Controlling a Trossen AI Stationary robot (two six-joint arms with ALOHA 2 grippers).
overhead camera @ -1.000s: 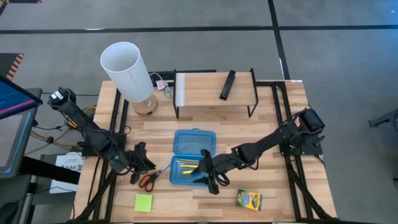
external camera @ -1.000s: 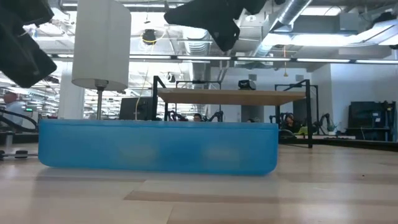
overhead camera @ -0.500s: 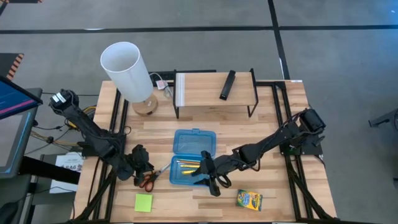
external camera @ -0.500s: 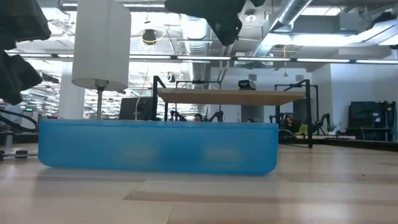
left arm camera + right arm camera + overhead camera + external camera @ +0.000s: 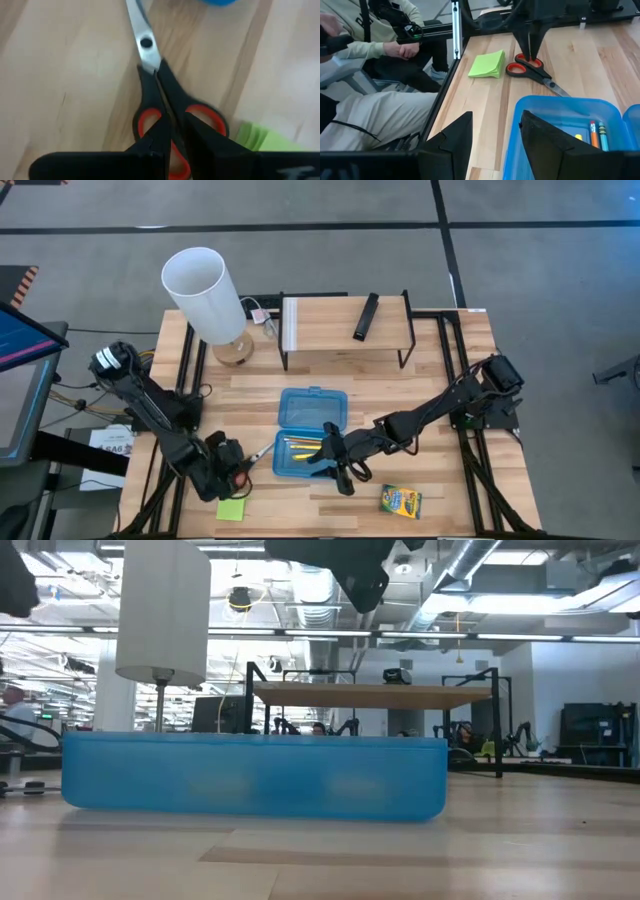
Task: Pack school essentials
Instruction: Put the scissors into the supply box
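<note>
Since a second earlier, the left tool (image 5: pixel 232 473) had swung toward the counter's near edge and come down over the handles of the orange-handled scissors (image 5: pixel 243 463), while the right arm had hardly shifted.

Nearest the front edge, the lime-green sticky-note pad (image 5: pixel 231 508) lay partly under the left arm, and the yellow-green crayon box (image 5: pixel 400 501) sat alone toward the right front corner.

Just behind the pad, the left wrist view showed that tool's two dark fingers (image 5: pixel 157 132) pressed nearly together, their tips set down in the middle of the scissors (image 5: pixel 155 75) where the two handle loops meet; whether they actually pinched the scissors could not be told. The blades pointed toward the blue case (image 5: pixel 310 434).

Beside them, the case lay open on the counter (image 5: pixel 420 395) with the pencils (image 5: pixel 298 444) in its near tray. The right tool (image 5: pixel 330 460) hovered over the tray's right front corner, fingers (image 5: pixel 547 137) spread apart and holding nothing.

Farther back stood a wooden shelf (image 5: pixel 330 323) carrying a black remote (image 5: pixel 366 316), and a white lamp (image 5: pixel 205 292) at the left rear corner.
</note>
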